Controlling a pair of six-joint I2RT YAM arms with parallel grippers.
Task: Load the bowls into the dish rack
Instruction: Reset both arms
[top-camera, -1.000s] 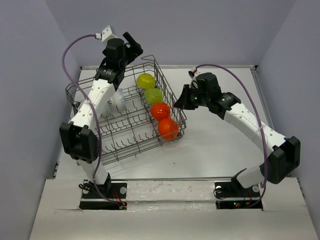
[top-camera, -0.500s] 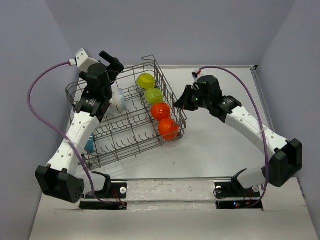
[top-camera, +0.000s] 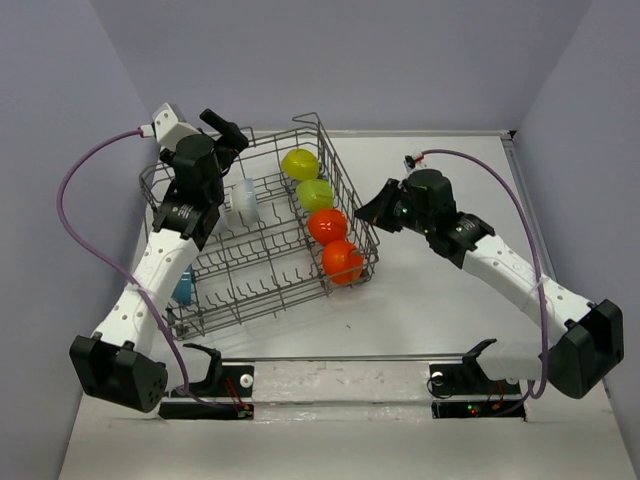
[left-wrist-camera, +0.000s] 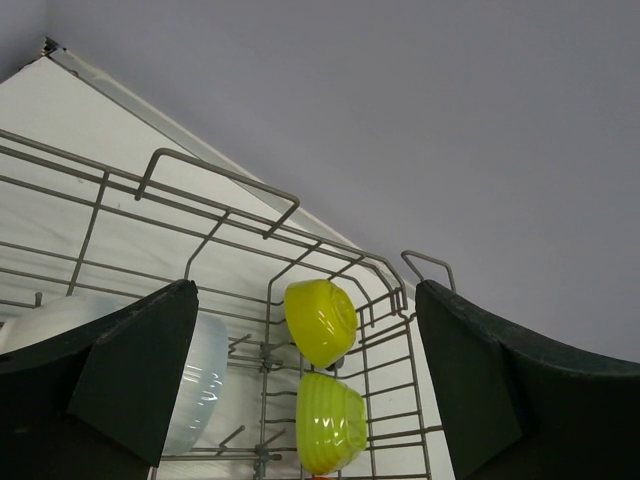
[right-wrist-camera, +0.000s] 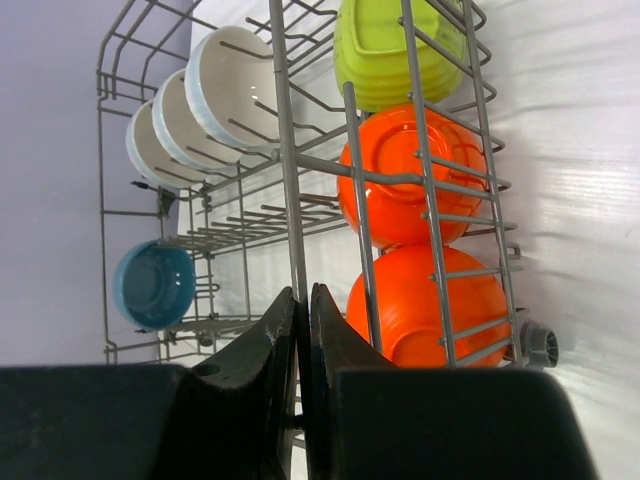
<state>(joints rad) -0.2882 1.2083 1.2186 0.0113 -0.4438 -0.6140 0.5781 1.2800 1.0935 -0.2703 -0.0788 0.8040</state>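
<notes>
**Top view, read left to right.** The left gripper (top-camera: 224, 128) is hovering above the far left corner of the dish rack (top-camera: 255, 285), jaws spread wide and carrying nothing. A blue bowl (top-camera: 182, 290) is standing on edge by the rack's left wall, partly hidden behind the left arm. White bowls (top-camera: 240, 200) are leaning in the tines just near-side of that gripper. Along the rack's right wall a row is running from far to near: yellow-green bowls (top-camera: 300, 163), then orange bowls (top-camera: 327, 224). The right gripper (top-camera: 368, 210) is sitting just outside that wall, beside the orange pair. Its fingers are pressing together at a wire, and it cannot be told whether the wire is pinched. Every bowl in view is already sitting inside the rack, so loading appears finished or nearly so. Any shift of the rack would probably fall to the right arm, since the rack is lying directly to that claw's left, touching or nearly so
</notes>
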